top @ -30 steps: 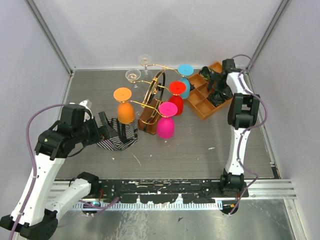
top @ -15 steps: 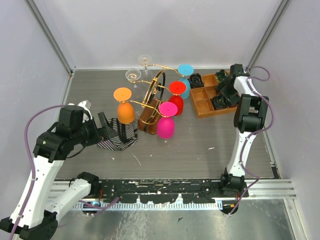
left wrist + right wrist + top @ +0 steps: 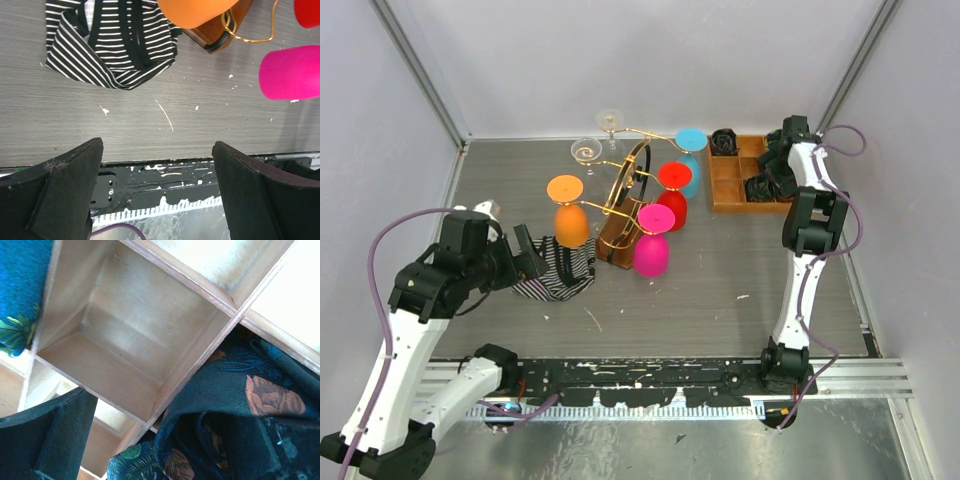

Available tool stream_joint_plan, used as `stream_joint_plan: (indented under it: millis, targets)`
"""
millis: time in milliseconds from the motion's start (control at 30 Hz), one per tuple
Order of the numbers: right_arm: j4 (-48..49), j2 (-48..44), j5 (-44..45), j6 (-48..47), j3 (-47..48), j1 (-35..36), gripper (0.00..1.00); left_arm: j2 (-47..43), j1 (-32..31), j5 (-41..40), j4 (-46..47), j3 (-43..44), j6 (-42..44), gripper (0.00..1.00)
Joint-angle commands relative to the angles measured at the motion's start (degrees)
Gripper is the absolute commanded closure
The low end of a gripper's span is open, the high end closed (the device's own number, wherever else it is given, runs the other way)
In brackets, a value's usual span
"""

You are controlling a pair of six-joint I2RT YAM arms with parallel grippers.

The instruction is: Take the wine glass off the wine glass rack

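Overhead, whole wine glass rack (image 3: pixel 617 238), wrist view (left) just its base (image 3: pixel 215 37).

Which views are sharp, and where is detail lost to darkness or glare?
Top external: evenly lit and sharp, but the clear glasses almost vanish. Left wrist: table crisp; pink glass saturated and flat. Right wrist: tray wood washed out at top; dark cloth murky.

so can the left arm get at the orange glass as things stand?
Probably yes. The left gripper is open and just left of the orange glass, with nothing standing between them; only the striped cloth lies beneath.
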Motion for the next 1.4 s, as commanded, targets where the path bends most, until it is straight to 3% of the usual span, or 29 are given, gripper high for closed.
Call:
stream_joint_plan:
  millis: [0, 333, 500, 600, 767, 933, 967, 1000, 1033, 1067, 1367]
  targets:
    - [10.76, -1.24, 3.34, -2.36, 0.68, -0.96, 0.0, -0.95, -0.09, -3.76, 0.53, -3.07, 0.0, 0.02]
    - [20.64, -25.5, -2.26, -15.39, -6.55, -0.53, 0.0, 0.08, -0.03, -12.42, -0.52, -7.2, -8.95, 0.02]
    - [14.8, -37.36, -14.34, -17.94, -6.8, -0.27, 0.0, 4.23, -0.07, -15.58, 2.2, -8.51, -12.72, 0.02]
    - [13.11, -47.53, -20.06, -18.39, -12.99, 0.84, 0.0, 9.28, -0.07, -14.13, 4.85, -9.12, -14.17, 0.02]
    - [14.15, -65.93, -21.09, -21.92, -26.23, 1.39, 0.0, 17.72, -0.04, -16.15, 7.79, -9.5, -16.37, 0.02]
    - [13.24, -75.97, -21.36, -23.81, -28.88, 5.51, 0.0, 23.15, -0.03, -16.25, 12.63, -10.82, -17.69, 0.04]
    - [13.26, -76.86, -22.74, -23.47, -29.21, 5.9, 0.0, 23.59, -0.08, -15.87, 13.77, -11.16, -18.07, 0.15]
    - [13.22, -77.54, -23.68, -23.06, -29.65, 6.11, 0.0, 23.88, -0.03, -15.3, 15.57, -11.82, -18.13, 0.48]
    - [12.99, -77.96, -24.25, -22.99, -29.95, 6.24, 0.0, 24.08, -0.03, -14.78, 17.35, -12.68, -18.54, 0.92]
    - [12.37, -78.21, -24.53, -23.04, -30.08, 6.26, 0.0, 24.43, -0.07, -14.97, 18.99, -13.27, -19.24, 1.0]
    - [11.77, -79.46, -25.16, -24.86, -30.81, 6.4, 0.0, 35.4, -0.03, -11.89, 28.05, -15.8, -23.25, 1.0]
